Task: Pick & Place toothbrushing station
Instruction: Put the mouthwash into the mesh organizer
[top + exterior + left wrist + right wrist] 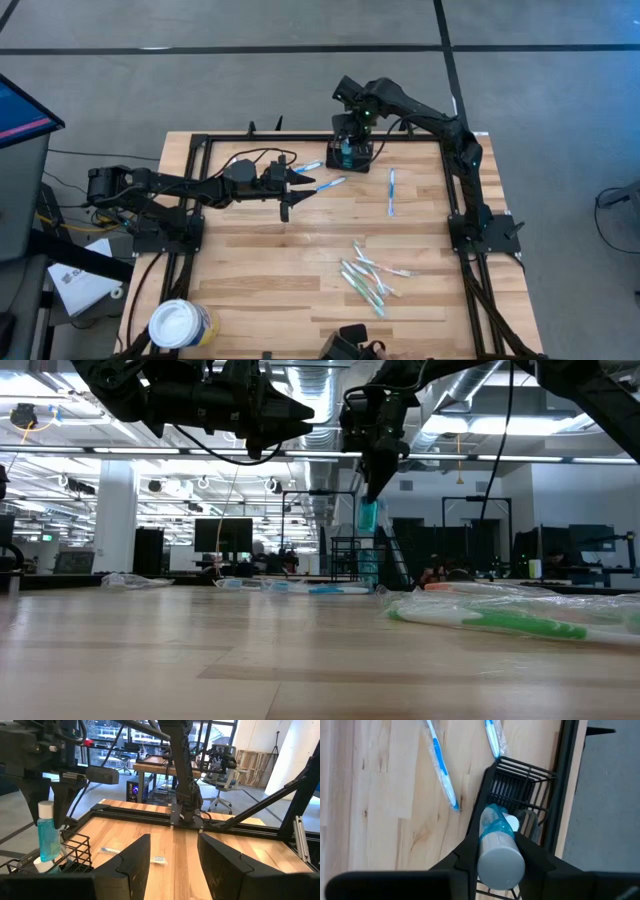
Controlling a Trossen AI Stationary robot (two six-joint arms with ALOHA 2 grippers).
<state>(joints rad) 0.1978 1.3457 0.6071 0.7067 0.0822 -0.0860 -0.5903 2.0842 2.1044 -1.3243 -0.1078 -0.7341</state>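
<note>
At the near edge of the table (300, 240), at its left corner, stands a round white tub (180, 323) with a yellow-blue label. Farther in, right of centre, lies a loose heap of wrapped toothbrushes (368, 277), green, white and pink among them; in the low view they show as a clear-wrapped pile (500, 615) close to the camera. Beyond the heap a single blue toothbrush (391, 192) lies alone, well apart from it.

The left gripper (290, 192) reaches in from the left over the middle of the table, its fingers (132, 865) spread apart with nothing between them, held clear above the wood. Just past it lie two more wrapped blue toothbrushes (325, 184), one nearer the far rail (310, 166); both sit just beside the caddy.

The caddy (355, 158) stands at the far side of the table, close against the black frame rail. It is a small black wire box (520, 785) with open mesh walls and compartments, upright.

The right gripper (348, 140) hangs directly over the caddy, its fingers closed around a bottle (499, 845) of blue liquid with a white cap. The bottle (47, 832) is upright, its lower end still in the air just above the caddy.
</note>
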